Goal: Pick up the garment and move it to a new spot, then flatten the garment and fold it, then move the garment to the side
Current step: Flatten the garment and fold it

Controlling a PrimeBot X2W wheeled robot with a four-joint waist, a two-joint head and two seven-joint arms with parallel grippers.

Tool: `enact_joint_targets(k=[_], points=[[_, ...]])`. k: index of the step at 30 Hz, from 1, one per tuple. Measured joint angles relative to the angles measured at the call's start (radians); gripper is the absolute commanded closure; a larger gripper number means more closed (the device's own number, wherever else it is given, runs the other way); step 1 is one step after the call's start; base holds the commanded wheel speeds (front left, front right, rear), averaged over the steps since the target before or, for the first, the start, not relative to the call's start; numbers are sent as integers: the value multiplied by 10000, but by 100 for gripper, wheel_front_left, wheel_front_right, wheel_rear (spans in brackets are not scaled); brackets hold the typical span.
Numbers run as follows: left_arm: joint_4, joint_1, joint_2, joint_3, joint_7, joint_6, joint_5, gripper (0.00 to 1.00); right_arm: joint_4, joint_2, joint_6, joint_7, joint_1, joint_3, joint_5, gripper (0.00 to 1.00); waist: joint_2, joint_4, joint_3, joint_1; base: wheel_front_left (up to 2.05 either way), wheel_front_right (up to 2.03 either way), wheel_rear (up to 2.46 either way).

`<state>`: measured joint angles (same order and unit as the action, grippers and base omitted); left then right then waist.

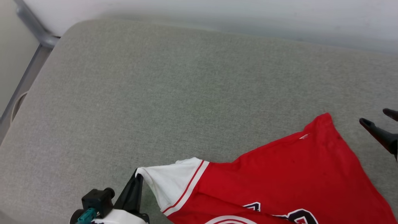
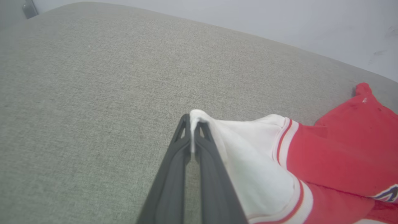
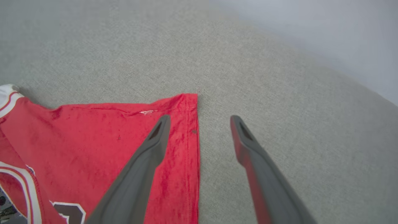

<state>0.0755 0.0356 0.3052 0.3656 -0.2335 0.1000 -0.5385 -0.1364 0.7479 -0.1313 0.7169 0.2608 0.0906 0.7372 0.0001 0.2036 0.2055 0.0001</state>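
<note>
Head view, 5 o'clock: garment [image 1: 279, 174] sprawled across grey cushion [image 1: 186, 93]. Left pincer [image 1: 138, 177] clenched on white sleeve tip [image 1: 149, 172] at 7 o'clock; right pincer [image 1: 374, 115] released, gaping by hem corner [image 1: 323, 119] at 3 o'clock. Probably light, limp, bunch-prone; take corners.

The garment [image 1: 279, 174] lies on the cushion [image 1: 155, 93], between the two pincers. Its sleeve end sits between the fingers of the left pincer [image 1: 139, 175], and the body spreads to that pincer's right. The hem corner lies just left of the right pincer [image 1: 374, 115] (the head view shows a gap between them). Bare cushion stretches ahead of both.
</note>
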Motion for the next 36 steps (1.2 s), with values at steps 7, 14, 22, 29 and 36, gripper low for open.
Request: enact_joint_targets(k=[7, 14, 22, 29, 36], points=[[236, -482, -322, 163, -127, -167, 84, 100, 1283, 194, 0, 1835, 2037, 2000, -474, 0, 0, 560, 664, 1, 0, 0, 0], [416, -921, -669, 286, -222, -370, 215, 100, 2907, -19, 0, 2339, 3317, 3093, -878, 0, 0, 1028, 1265, 1, 0, 0, 0], [612, -1243, -918, 290, -253, -491, 382, 100, 3764, 244, 6, 2368, 3661, 4067, -629, 0, -1, 1425, 1751, 0, 0, 0, 0], [721, -1273, -1014, 167, -265, -562, 456, 100, 3866, 445, 19, 1785, 3879, 4608, -272, 100, 0, 1345, 1852, 0, 0, 0, 0], [757, -1228, -928, -25, -267, -564, 606, 100, 4149, 69, 4, 190, 4017, 4897, 140, 100, 0, 1085, 1405, 0, 0, 0, 0]])
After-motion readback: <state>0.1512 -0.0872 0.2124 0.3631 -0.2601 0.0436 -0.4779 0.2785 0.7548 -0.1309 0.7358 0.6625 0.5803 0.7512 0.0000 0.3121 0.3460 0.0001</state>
